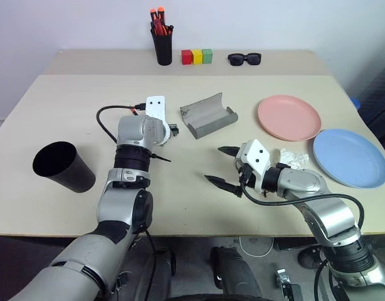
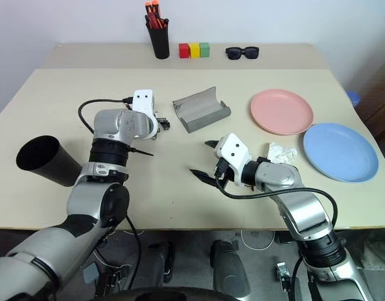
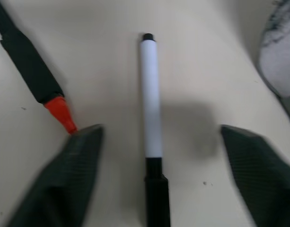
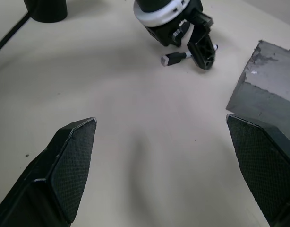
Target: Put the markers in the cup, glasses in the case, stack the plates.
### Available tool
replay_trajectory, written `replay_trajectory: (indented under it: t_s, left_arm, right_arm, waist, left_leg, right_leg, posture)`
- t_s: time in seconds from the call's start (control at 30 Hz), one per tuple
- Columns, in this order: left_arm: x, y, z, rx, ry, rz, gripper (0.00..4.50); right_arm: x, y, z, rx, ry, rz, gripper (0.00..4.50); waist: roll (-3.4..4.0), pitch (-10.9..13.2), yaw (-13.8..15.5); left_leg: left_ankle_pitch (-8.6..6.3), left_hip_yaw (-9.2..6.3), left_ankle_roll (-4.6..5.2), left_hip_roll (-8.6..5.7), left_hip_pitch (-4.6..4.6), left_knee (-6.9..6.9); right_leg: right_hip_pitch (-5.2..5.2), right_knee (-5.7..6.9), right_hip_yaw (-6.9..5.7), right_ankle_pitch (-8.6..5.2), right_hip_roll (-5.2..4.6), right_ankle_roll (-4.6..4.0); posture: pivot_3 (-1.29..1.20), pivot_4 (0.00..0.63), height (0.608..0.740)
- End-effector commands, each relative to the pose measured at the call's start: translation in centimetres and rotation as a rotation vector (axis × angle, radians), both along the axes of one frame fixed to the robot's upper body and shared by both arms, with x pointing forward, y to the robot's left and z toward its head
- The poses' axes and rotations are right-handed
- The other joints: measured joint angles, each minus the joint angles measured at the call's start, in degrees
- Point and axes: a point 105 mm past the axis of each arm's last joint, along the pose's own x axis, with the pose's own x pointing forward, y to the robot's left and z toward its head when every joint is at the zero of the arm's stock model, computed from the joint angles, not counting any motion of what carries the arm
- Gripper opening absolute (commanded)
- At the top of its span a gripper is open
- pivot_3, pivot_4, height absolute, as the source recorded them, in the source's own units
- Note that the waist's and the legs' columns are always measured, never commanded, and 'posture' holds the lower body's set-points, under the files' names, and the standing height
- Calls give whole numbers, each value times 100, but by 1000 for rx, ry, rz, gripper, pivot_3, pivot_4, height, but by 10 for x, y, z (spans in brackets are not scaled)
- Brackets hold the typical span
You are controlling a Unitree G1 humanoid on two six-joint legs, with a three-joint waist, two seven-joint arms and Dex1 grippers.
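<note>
My left gripper (image 3: 159,132) is open and points down at the table, one finger on each side of the white marker (image 3: 150,94) without touching it. The red and black marker (image 3: 29,64) lies just beside it. Both lie next to the open grey case (image 1: 208,115). The wide black cup (image 1: 63,166) stands at the left. My right gripper (image 1: 221,165) is open and empty over the bare table, in front of the case. A small pale tangle, which I take for crumpled paper (image 1: 293,157), lies by my right arm. The pink plate (image 1: 289,117) and blue plate (image 1: 350,157) sit side by side at the right.
At the back stand a tall black cup of red-orange pens (image 1: 162,41), three coloured blocks (image 1: 197,56) and black sunglasses (image 1: 244,59). A black cable loops off my left wrist (image 1: 108,128). There is free table between the cup and my left arm.
</note>
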Motion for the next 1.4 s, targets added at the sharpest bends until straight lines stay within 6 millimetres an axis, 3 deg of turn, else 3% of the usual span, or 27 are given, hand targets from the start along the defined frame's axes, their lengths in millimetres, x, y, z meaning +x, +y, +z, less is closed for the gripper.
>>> replay_trajectory:
  t_s: [0.03,0.17,0.33,0.43,0.53,0.6,0.77,0.97,1.13,1.4]
  left_arm:
    - [1,-6,2,5,17,-21,2050]
    - [1,-4,1,28,28,-14,51]
    - [6,-3,16,-14,-84,-2,51]
    - [11,-3,44,-120,-294,17,51]
    - [8,10,79,-48,-574,37,51]
    - [-2,23,103,72,-772,66,51]
    - [-51,58,149,108,-1167,137,51]
    - [-105,96,160,330,-1335,306,51]
    - [-142,123,151,452,-1336,466,51]
    - [-178,148,134,552,-1252,634,51]
  right_arm:
    - [-5,7,10,14,-39,25,4500]
    - [-5,9,10,15,-35,31,4500]
    - [-4,14,9,23,-31,46,4500]
    - [-4,17,9,28,-29,55,4500]
    - [-4,20,10,33,-31,62,4500]
    - [-4,21,10,35,-34,66,4500]
    - [-2,26,15,51,-46,78,4500]
    - [6,40,31,202,-25,100,4500]
    - [6,52,49,382,-6,163,4500]
    - [-10,72,45,435,116,326,4500]
  waist:
    - [0,0,6]
    - [0,0,9]
    - [-1,0,6]
    - [-1,0,-1]
    - [-2,0,-26]
    - [-2,0,-29]
    - [-1,0,2]
    - [-7,-4,-1]
    - [-7,-4,3]
    - [-8,-5,-7]
  left_leg:
    - [0,0,0,-1,0,0]
    - [0,-1,0,-3,0,0]
    - [1,-3,-1,-3,0,0]
    - [1,-3,-2,-2,-1,-1]
    - [3,0,-6,0,-2,-6]
    - [5,1,-10,2,-1,-12]
    - [5,4,-11,3,-1,-10]
    - [5,1,-9,2,0,-4]
    - [5,0,-9,4,2,-2]
    - [4,-1,-7,5,4,-2]
  right_leg:
    - [1,0,0,0,-1,0]
    - [3,-1,0,1,-2,2]
    - [3,-1,-1,1,-2,2]
    - [2,-3,-1,1,-4,2]
    - [-5,0,1,2,-4,0]
    - [-9,1,4,3,-1,-1]
    - [-8,0,6,4,-3,-3]
    - [0,-1,4,4,-3,-4]
    - [3,0,2,4,0,-4]
    - [5,1,-1,4,0,-5]
  posture:
    - [0,150,740]
    - [0,150,740]
    - [0,150,740]
    - [0,150,740]
    - [0,150,740]
    - [0,150,740]
    - [0,150,740]
    - [0,150,740]
    - [0,150,740]
    - [0,150,740]
